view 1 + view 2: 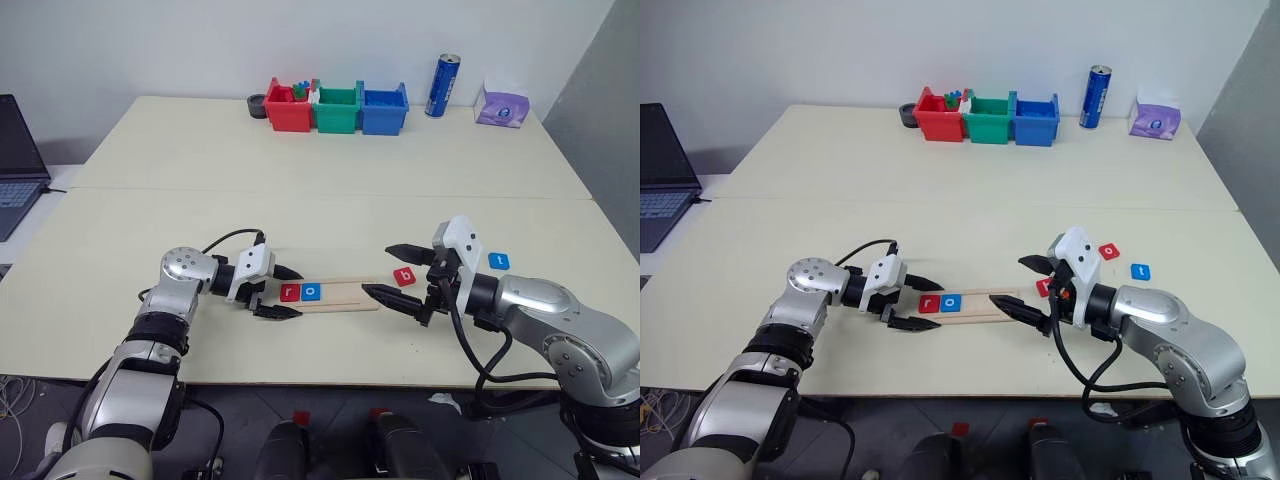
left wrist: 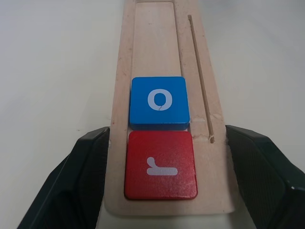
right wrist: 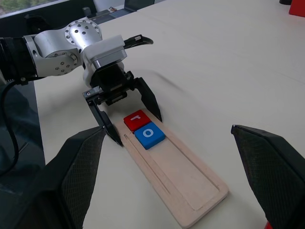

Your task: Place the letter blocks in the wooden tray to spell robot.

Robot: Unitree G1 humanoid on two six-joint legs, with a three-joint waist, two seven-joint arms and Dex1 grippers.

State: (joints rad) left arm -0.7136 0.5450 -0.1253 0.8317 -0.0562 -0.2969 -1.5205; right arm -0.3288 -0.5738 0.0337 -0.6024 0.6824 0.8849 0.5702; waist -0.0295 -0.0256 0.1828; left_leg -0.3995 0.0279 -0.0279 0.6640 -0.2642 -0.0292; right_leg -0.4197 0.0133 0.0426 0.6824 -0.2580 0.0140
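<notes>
Two letter blocks (image 2: 160, 164), r and o, in wooden tray (image 2: 157, 43), straddled by wide left tool (image 1: 299, 292); right tool (image 1: 377, 270) wide.

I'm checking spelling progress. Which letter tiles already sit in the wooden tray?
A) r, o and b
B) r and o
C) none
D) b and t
B: the red r and blue o lie side by side at one end of the tray.
</notes>
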